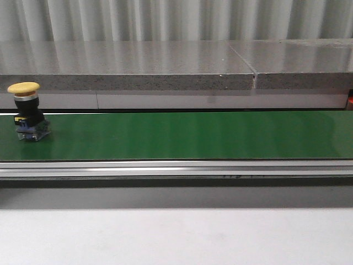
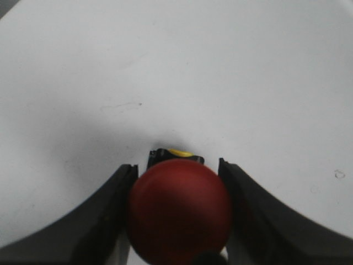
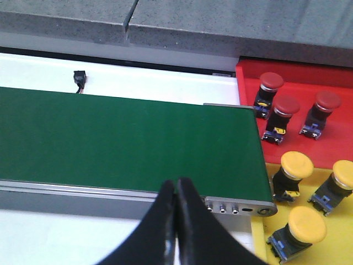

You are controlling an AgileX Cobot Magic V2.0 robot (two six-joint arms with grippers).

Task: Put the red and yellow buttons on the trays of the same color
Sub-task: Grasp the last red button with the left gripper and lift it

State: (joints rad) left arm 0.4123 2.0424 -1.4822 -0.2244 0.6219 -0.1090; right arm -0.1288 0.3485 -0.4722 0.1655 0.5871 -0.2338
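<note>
The left gripper is clamped on a red button above the worktop; the right jaws, together, face the trays.

Corrugated wall, grey stone ledge.

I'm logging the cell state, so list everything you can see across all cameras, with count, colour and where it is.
Conveyor belt: one, green, running across the front view.
Yellow button on belt: one, upright at the belt's far left end.
Red tray: one, past the belt's end, holding three red buttons.
Yellow tray: one, next to the red tray, holding three yellow buttons.
Red button in gripper: one, over a white surface.
Grey stone ledge: behind the belt.
Left gripper: shut on a red button.
Right gripper: shut, empty, by the belt's near edge.
</note>
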